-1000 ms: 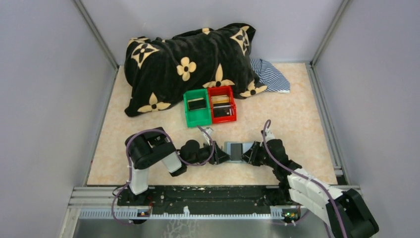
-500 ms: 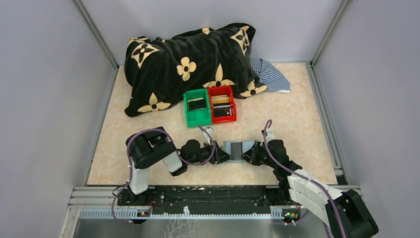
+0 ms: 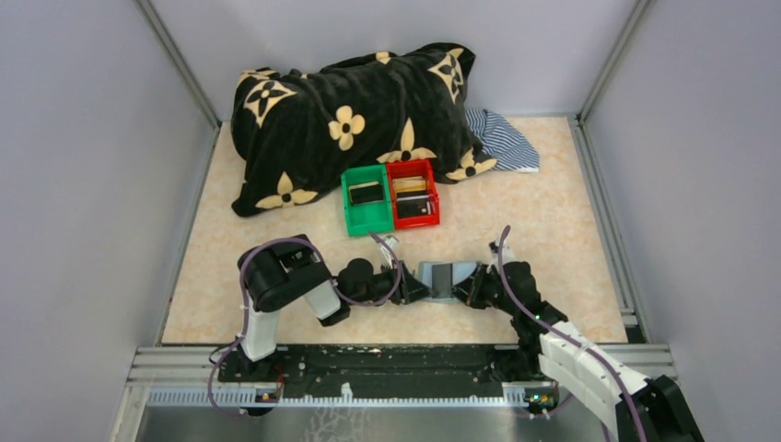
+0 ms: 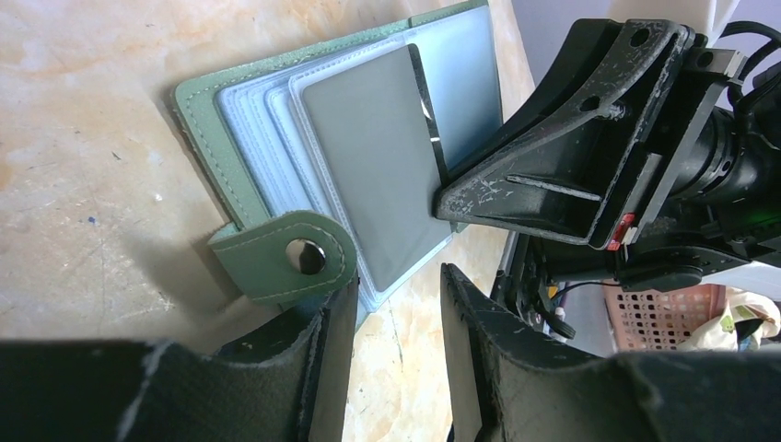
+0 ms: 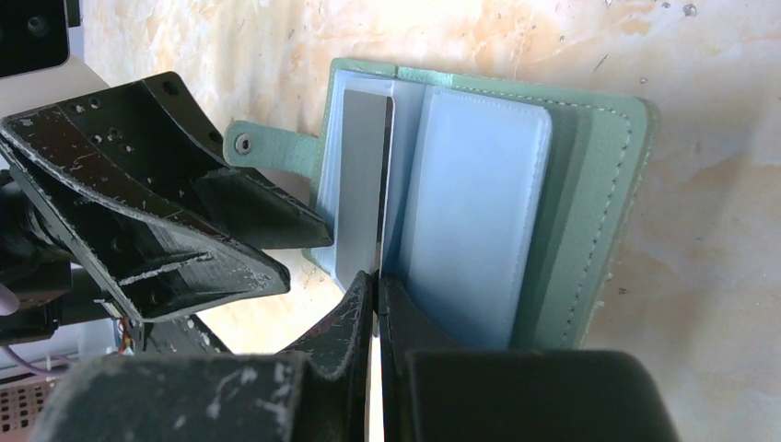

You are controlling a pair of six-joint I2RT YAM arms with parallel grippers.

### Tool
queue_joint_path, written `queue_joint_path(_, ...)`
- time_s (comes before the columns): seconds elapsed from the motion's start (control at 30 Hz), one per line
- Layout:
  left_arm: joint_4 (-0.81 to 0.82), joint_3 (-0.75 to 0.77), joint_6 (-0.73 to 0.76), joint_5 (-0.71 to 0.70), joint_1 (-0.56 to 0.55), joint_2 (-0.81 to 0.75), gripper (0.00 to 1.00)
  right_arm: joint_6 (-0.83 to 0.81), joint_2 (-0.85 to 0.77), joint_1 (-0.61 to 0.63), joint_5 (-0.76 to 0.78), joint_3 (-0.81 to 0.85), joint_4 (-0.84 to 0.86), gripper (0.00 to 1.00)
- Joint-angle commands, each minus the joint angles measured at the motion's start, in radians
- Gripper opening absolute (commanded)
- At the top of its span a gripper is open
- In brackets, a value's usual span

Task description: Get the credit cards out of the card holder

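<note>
The card holder (image 3: 440, 279) lies open on the table between my two grippers, green outside (image 4: 198, 101) and blue-grey inside (image 5: 479, 203). A grey credit card (image 4: 378, 166) sits in its left slot pockets, one long edge lifted (image 5: 361, 175). My right gripper (image 5: 376, 287) is shut on that card's near edge, and its black fingers (image 4: 553, 175) reach in from the right in the left wrist view. My left gripper (image 4: 396, 276) is open at the holder's edge. Its left finger (image 4: 332, 322) rests against the holder's corner beside the snap strap (image 4: 295, 258).
A green bin (image 3: 351, 217) and a red bin (image 3: 435, 204) stand side by side behind the holder, each with cards inside. A black flowered pillow (image 3: 350, 110) and a striped cloth (image 3: 502, 138) lie at the back. Walls close in both sides.
My right gripper's jaws have closed onto the card's edge. That gripper has risen slightly.
</note>
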Motion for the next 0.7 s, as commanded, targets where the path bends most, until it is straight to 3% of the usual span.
queue_joint_path(0.0, -0.022, 0.010, -0.011, 0.007, 0.010, 0.032, 0.45, -0.022, -0.034, -0.002, -0.007, 0.046, -0.038, 0.00)
queue_joint_path(0.43, 0.171, -0.005, 0.024, 0.037, 0.017, -0.060, 0.45, -0.047, -0.013, -0.002, -0.030, 0.037, -0.028, 0.00)
queue_joint_path(0.67, 0.196, 0.048, -0.017, 0.081, 0.022, 0.041, 0.45, -0.043, -0.002, -0.002, -0.041, 0.040, -0.013, 0.00)
